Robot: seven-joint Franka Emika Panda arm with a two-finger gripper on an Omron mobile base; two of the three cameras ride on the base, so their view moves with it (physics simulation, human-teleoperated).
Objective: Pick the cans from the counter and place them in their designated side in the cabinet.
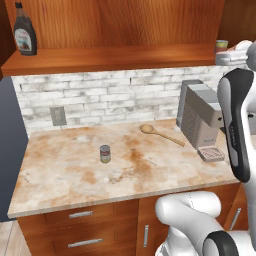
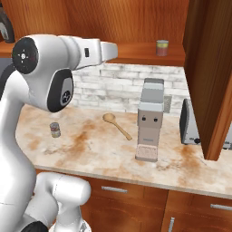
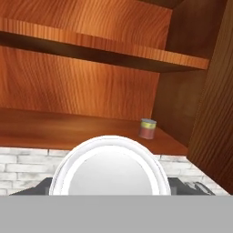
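Left base view: my arm rises at the right edge. The olive can (image 1: 105, 153) stands upright on the counter (image 1: 60, 175), well below my claw and off to its left. A syrup bottle (image 1: 24, 35) sits at the far left of the cabinet (image 1: 115, 57) shelf.

Right base view: the red can (image 2: 161, 47) stands on the shelf's right end, already stowed. The olive can (image 2: 55, 129) stands alone on the counter, left of a wooden spoon (image 2: 116, 124) and coffee machine (image 2: 149, 120).

Hand view: I face the shelf; the red can (image 3: 147, 128) stands ahead, slightly right. I cannot tell whether my claw is spread or closed. I judge the next reach goes down and left; the olive can's axis is vertical.
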